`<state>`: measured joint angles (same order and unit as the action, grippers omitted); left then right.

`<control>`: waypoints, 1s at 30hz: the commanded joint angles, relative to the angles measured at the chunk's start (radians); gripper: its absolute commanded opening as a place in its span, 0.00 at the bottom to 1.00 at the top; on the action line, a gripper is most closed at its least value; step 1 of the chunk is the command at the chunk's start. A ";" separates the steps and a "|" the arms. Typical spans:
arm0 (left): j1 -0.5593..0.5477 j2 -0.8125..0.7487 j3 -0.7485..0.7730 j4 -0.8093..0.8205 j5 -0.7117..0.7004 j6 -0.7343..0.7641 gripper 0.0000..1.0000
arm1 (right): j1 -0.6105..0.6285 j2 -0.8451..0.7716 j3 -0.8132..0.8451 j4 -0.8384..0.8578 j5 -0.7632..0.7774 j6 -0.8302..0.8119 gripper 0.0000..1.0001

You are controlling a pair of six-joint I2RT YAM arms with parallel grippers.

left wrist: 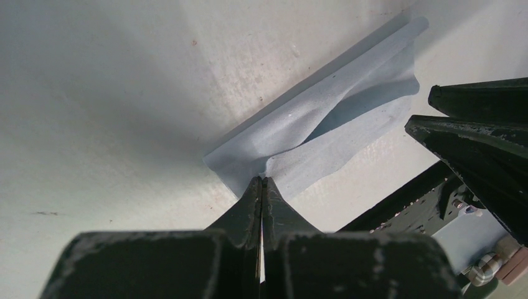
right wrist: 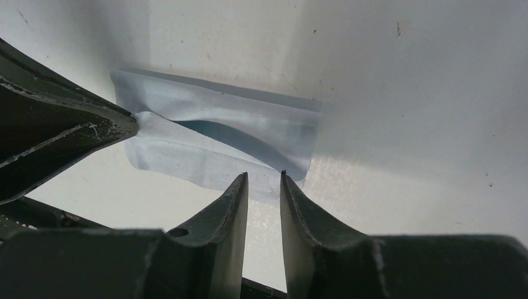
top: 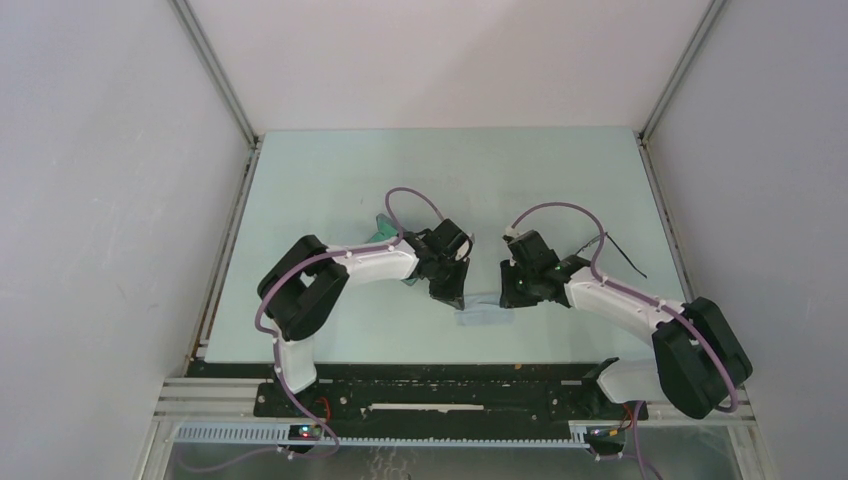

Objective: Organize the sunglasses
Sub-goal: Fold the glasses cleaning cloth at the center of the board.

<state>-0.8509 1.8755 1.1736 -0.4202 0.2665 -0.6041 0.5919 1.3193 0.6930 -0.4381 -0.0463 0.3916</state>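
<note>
Pinching the cloth [left wrist: 348, 115], left gripper [left wrist: 263, 182] jaws pressed together, right gripper [right wrist: 263, 177] jaws spread at its other edge.

The top camera looks steeply down from above the near edge over the tabletop [top: 330, 180]. Wrist cameras sit close behind the left tool [left wrist: 262, 182] and right tool [right wrist: 264, 179], facing the same cloth [left wrist: 292, 124] from opposite ends.

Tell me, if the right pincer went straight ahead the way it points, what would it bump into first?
The pale blue cloth: its near edge lies right at the tips of the right pincer, whose jaws stand slightly apart. Depth is unclear, so the table under it could come first.
</note>
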 commanded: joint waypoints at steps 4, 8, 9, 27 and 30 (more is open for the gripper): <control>-0.005 -0.036 -0.006 0.010 -0.003 -0.008 0.00 | 0.009 0.037 -0.003 0.025 -0.005 -0.016 0.34; -0.005 -0.035 -0.005 0.008 -0.004 -0.008 0.00 | 0.010 0.051 -0.001 0.032 0.013 -0.017 0.34; -0.006 -0.035 -0.005 0.008 -0.003 -0.008 0.00 | 0.010 0.055 0.001 0.032 0.017 -0.017 0.35; -0.005 -0.030 -0.003 0.009 -0.001 -0.010 0.00 | 0.012 0.062 0.020 0.030 0.045 -0.010 0.37; -0.005 -0.030 -0.005 0.009 0.000 -0.010 0.00 | 0.020 0.040 0.019 0.037 0.046 -0.014 0.38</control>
<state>-0.8509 1.8755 1.1736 -0.4206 0.2665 -0.6041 0.5957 1.4017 0.6930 -0.4290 -0.0208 0.3908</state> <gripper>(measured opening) 0.003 0.372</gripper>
